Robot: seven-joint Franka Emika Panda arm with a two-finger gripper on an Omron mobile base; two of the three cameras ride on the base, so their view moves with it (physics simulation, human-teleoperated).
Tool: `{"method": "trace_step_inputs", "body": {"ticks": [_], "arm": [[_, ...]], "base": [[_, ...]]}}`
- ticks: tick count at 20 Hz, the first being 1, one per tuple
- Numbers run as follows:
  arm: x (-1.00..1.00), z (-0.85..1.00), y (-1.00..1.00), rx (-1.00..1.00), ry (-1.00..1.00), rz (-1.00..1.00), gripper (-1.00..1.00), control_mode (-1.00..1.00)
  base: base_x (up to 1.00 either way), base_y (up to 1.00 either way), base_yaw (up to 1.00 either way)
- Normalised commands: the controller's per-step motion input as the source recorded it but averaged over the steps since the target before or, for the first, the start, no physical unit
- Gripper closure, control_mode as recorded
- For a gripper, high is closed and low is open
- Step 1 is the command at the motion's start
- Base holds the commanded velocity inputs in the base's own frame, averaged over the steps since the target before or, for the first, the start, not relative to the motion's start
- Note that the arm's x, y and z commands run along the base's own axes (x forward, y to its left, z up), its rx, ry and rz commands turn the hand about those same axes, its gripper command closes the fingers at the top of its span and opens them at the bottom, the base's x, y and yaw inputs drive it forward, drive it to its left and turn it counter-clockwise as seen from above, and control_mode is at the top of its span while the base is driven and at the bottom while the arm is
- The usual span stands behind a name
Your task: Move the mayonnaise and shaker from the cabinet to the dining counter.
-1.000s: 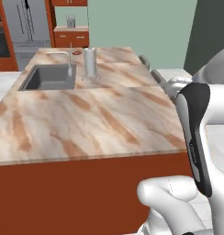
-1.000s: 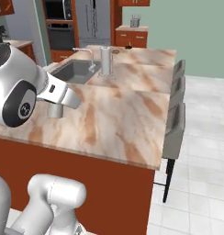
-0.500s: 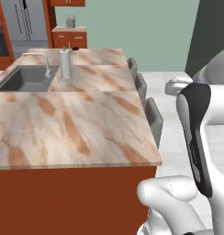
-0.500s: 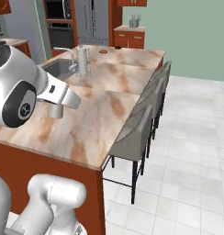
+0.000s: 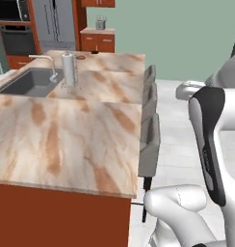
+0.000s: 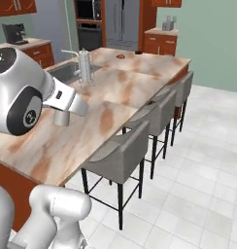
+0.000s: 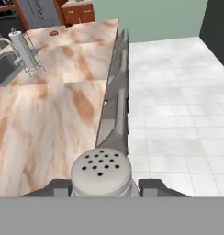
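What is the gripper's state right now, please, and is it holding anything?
Gripper: closed on the small grey cylindrical shaker with a perforated top, carried beside the beige marble dining counter.

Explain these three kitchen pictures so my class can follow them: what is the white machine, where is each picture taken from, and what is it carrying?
The white machine is a robot arm on a driving base, in a computer-drawn kitchen. Two pictures come from cameras on the base, behind the arm to its left and right. The third looks along the hand itself. All face the dining counter, a beige marble island with a sink, a faucet and a tall grey cylinder on thin legs; grey stools line its side. The gripper has its jaws shut on the shaker, a small grey pot with a dotted top, held above the counter's edge.
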Motion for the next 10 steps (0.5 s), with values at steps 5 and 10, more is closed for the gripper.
{"method": "trace_step_inputs", "body": {"ticks": [5, 10], "arm": [[0.00, 0.00, 0.00, 0.00, 0.00, 0.00, 1.00, 1.00], [0.00, 0.00, 0.00, 0.00, 0.00, 0.00, 1.00, 1.00]], "base": [[0.55, -0.70, 0.42], [0.36, -0.87, 0.37]]}}
